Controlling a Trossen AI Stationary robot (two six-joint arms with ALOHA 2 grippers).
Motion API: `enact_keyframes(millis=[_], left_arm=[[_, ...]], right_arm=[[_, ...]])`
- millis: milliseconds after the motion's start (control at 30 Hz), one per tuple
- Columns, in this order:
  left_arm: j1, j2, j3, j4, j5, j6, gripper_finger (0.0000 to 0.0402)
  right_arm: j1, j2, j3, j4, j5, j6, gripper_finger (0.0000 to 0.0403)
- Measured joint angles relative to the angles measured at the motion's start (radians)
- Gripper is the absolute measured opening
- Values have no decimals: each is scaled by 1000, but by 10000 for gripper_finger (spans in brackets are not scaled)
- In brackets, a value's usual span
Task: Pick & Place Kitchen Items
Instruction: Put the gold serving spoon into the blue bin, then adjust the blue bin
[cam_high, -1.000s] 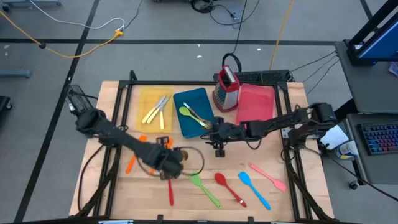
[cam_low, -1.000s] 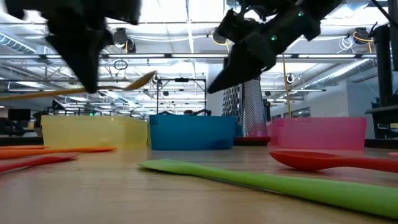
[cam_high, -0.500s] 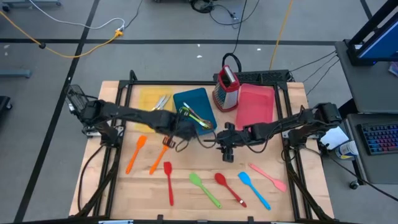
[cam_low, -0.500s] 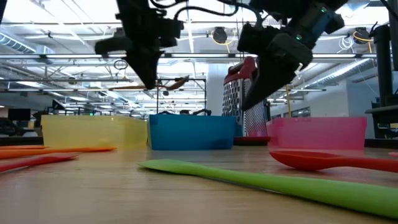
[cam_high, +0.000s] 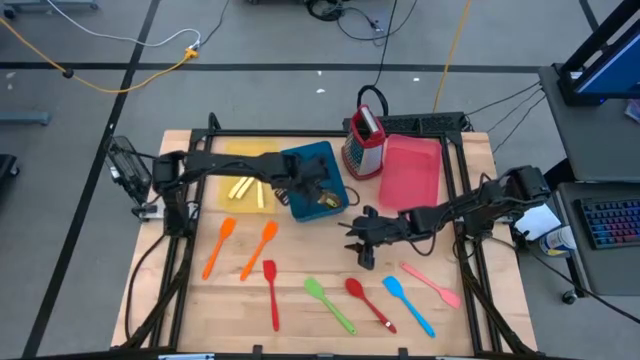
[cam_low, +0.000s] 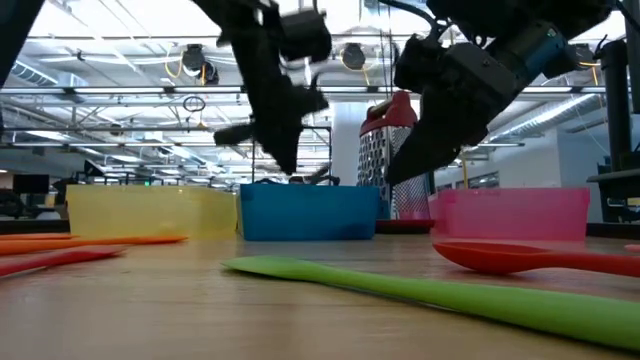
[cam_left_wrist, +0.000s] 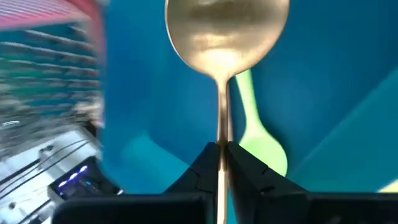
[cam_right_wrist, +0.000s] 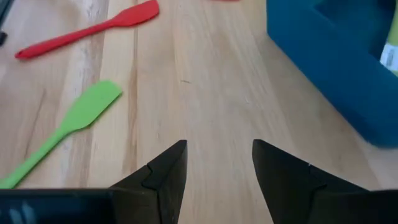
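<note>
A gold spoon (cam_left_wrist: 227, 31) is between the fingers of my left gripper (cam_left_wrist: 222, 152), which hangs over the blue tray (cam_high: 300, 160) at the table's far middle. A green spoon (cam_left_wrist: 261, 140) lies in that tray below it. My right gripper (cam_high: 358, 250) stands open over bare wood, nearer the table's front, with nothing between its fingers (cam_right_wrist: 161, 171). Orange (cam_high: 220, 245), red (cam_high: 272, 293), green (cam_high: 330, 305), blue (cam_high: 408, 305) and pink (cam_high: 432, 283) utensils lie flat on the table in front. My left gripper pinches the gold spoon's thin handle (cam_left_wrist: 222, 124) between its two fingers. The fingers slant down from the table's left and lie along the handle. The spoon's bowl sticks out beyond the fingertips, over the blue tray's floor.
A yellow tray (cam_high: 235, 155) with cream-handled cutlery (cam_high: 240, 188) stands left of the blue one, a pink tray (cam_high: 410, 168) right of it, and a metal grater (cam_high: 365, 140) between blue and pink. Bare wood shows between the trays and the utensil row.
My left gripper has carried the gold spoon from the table's front left toward the far edge and the right, rolling its wrist, and now hangs over the blue tray. My right gripper has drifted toward the near edge and sunk a little, staying open.
</note>
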Motion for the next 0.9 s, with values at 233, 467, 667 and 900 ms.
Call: enact_keyframes(millis=[233, 467, 667, 900], left_arm=[[73, 117, 0, 110, 12, 179, 18], [112, 160, 6, 120, 26, 157, 31], [113, 152, 2, 117, 54, 145, 81], [83, 147, 2, 129, -66, 126, 116]], right_arm=[[13, 0, -116, 209, 1, 145, 178], [13, 0, -184, 329, 3, 222, 178], [13, 0, -185, 341, 28, 241, 178], [13, 0, -185, 343, 165, 223, 178]])
